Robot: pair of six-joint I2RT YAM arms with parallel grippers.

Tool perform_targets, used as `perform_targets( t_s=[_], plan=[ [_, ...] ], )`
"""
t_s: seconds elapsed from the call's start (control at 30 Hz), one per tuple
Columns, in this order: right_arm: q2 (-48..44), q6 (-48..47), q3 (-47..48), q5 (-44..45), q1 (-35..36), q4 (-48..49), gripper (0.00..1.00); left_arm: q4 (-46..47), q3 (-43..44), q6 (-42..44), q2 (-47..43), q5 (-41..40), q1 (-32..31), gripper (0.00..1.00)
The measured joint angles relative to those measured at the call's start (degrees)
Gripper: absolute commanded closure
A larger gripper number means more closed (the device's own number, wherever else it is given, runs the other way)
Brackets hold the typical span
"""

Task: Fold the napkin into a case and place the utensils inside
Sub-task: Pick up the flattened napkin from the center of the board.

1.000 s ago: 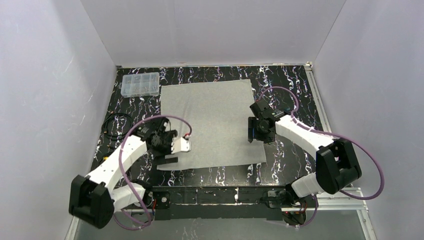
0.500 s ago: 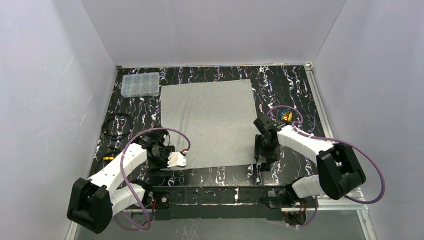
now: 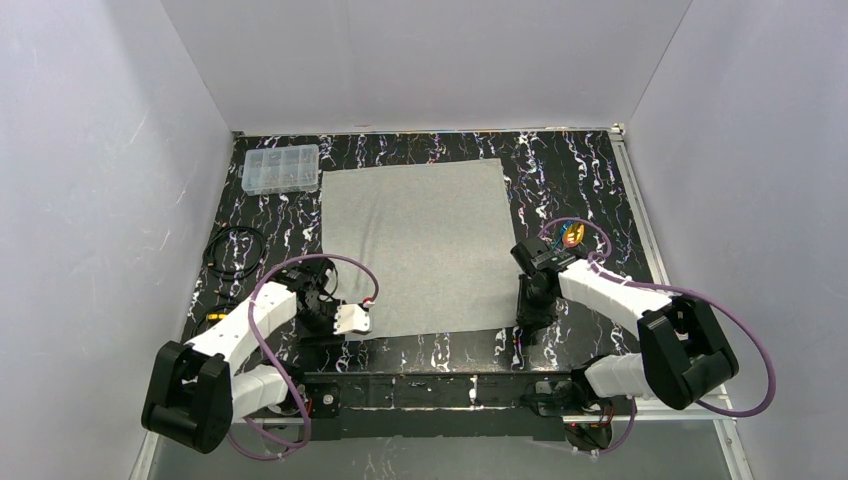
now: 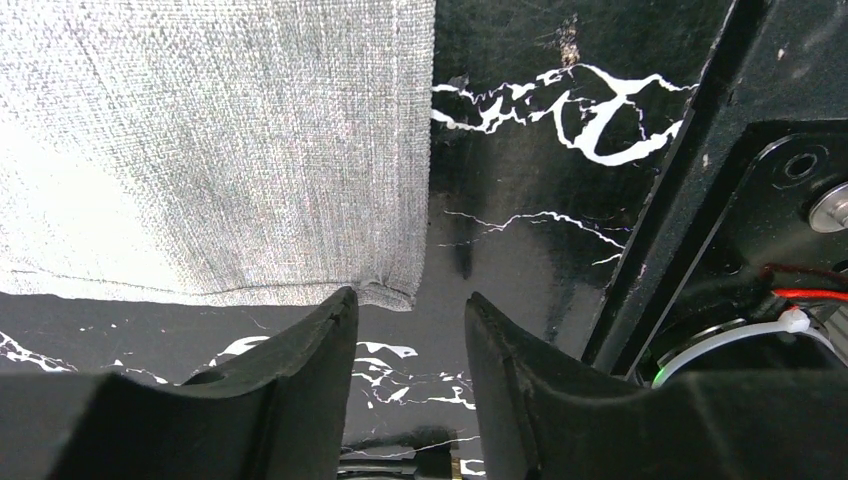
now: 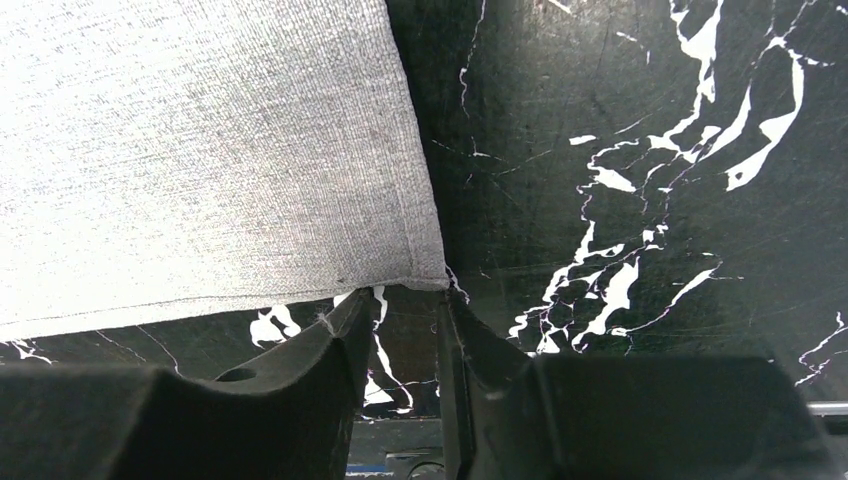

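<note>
Top view: the napkin lies flat and unfolded in one layer on the black marbled table. No case has been formed yet.

Left gripper is low at the napkin's 7 o'clock corner. The jaws stand partly apart with bare table showing between them. The hemmed corner sits just ahead of the gap and is not yet inside it, so nothing is held.

Right gripper is at the 5 o'clock corner. Its jaws stand closer together than the left's, leaving only a narrow slot. The corner tip sits right at the mouth of that slot. I judge it is not pinched, though it is close.

Reason for the placement, as I read it: one claw at each near corner lets both lift the near edge together and carry it toward 12 o'clock for the first fold, keeping the edge straight.

The utensils show as a small gold-and-blue glint on the table off the napkin's 3 o'clock edge, just beyond the right arm's wrist and apart from the cloth. They are too small to count.

A clear compartment box sits off the napkin's 11 o'clock corner.

Risk: a claw may close on the table and miss the thin hem.
</note>
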Motion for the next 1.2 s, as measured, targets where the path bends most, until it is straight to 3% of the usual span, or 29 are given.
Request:
perform_targets(
  t_s=[0.13, 0.4, 0.57, 0.7, 1.0, 1.2],
  plan=[
    [0.0, 0.0, 0.0, 0.0, -0.1, 0.4, 0.45, 0.0, 0.3, 0.0, 0.4, 0.3, 0.0, 0.69],
    [-2.4, -0.3, 0.1, 0.1, -1.6, 0.9, 0.44, 0.1, 2.3, -0.3, 0.9, 0.6, 0.0, 1.0],
    [-3.8, -0.9, -0.1, -0.3, -3.5, 2.1, 0.49, 0.2, 3.0, -0.3, 1.0, 0.8, 0.0, 1.0],
    [-3.8, -1.8, -0.4, -2.7, -4.3, 2.9, 0.42, 0.2, 3.6, -0.5, 1.7, 0.8, 0.0, 1.0],
    [-8.2, -3.6, -0.4, -5.0, -4.4, 1.9, 0.35, 0.2, 4.6, -0.7, 1.8, 1.0, 0.1, 1.0],
    [-6.3, -3.0, -0.4, -4.7, -4.5, 1.9, 0.36, -2.3, 6.5, -0.6, 1.8, 1.3, 0.3, 0.69]
  ],
)
